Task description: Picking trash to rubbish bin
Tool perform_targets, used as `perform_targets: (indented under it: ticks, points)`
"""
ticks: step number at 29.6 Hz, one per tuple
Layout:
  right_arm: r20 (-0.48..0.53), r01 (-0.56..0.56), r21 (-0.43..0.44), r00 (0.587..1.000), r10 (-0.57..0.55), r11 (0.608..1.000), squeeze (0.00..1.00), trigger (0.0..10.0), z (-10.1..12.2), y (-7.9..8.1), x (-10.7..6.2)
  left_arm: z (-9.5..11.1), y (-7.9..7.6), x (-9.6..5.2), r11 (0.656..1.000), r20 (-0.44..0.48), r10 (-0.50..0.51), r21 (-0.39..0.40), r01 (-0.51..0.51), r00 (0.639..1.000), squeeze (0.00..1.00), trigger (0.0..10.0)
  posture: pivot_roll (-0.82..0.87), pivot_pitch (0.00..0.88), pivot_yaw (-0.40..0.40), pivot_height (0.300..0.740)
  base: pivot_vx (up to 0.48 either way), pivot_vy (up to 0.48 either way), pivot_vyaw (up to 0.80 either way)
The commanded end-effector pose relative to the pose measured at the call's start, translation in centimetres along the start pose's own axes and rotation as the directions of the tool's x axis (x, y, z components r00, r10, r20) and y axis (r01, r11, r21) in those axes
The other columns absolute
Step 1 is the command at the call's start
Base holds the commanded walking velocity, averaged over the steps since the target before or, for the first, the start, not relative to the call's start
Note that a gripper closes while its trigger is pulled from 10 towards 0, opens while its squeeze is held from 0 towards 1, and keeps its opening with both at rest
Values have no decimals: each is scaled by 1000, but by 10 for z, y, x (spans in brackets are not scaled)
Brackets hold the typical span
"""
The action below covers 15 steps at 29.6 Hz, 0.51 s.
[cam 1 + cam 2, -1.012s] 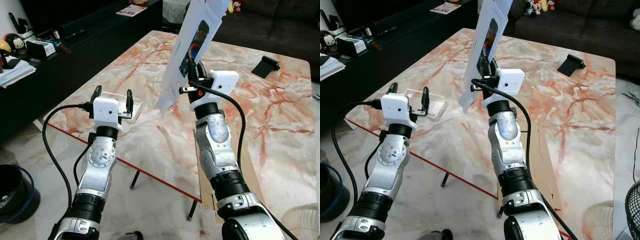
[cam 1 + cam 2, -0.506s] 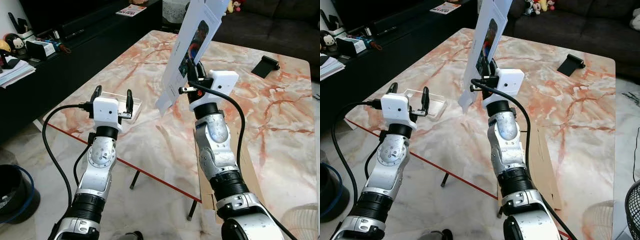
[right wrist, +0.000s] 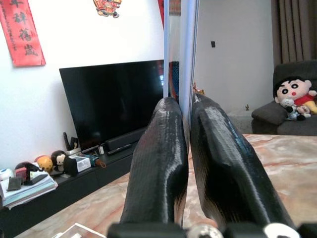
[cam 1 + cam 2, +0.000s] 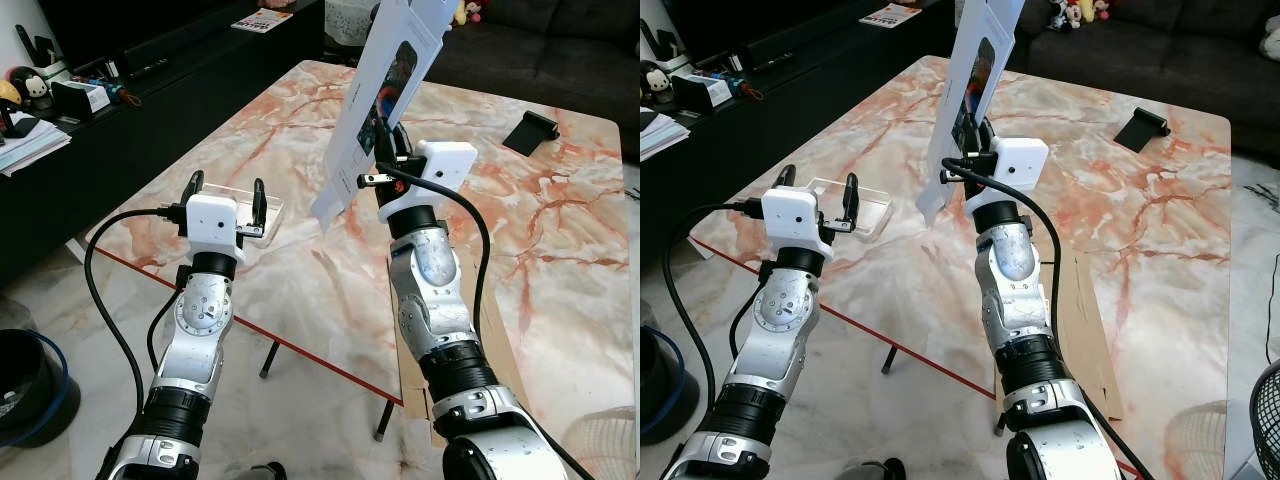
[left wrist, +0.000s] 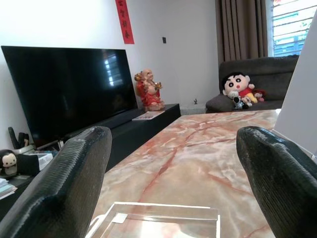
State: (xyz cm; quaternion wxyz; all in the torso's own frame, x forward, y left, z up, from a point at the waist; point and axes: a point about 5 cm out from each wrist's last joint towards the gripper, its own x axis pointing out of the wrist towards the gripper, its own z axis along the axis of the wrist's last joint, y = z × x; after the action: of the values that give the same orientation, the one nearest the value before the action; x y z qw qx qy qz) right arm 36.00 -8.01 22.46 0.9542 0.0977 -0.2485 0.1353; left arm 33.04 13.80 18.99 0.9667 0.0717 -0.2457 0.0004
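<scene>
The right gripper has its fingers clamped on a flat white package, which stands up on edge and tilted above them, clear of the desk. The left gripper hovers with its fingers spread apart, and a clear plastic tray lies on the desk just beyond and between them. The desk is pink-veined marble. A black bin stands on the floor beside the left arm. A television and sofa lie beyond the fingers.
</scene>
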Motion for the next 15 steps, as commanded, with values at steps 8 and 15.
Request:
perform_targets:
  ticks: [8, 15]
  points:
    - [1, -9, -1, 1000, 9, 1000, 0, 10000, -1, 2, -1, 5, 1, 1, 1000, 24, 2, 7, -3, 1000, 0, 10000, 138, 116, 14, 740, 0, 0, 0]
    - [-1, -9, -2, 1000, 9, 1000, 0, 10000, -2, 2, -1, 4, 1, 1, 1000, 22, 0, 5, 0, 1000, 0, 10000, 138, 116, 14, 740, -235, 0, 0]
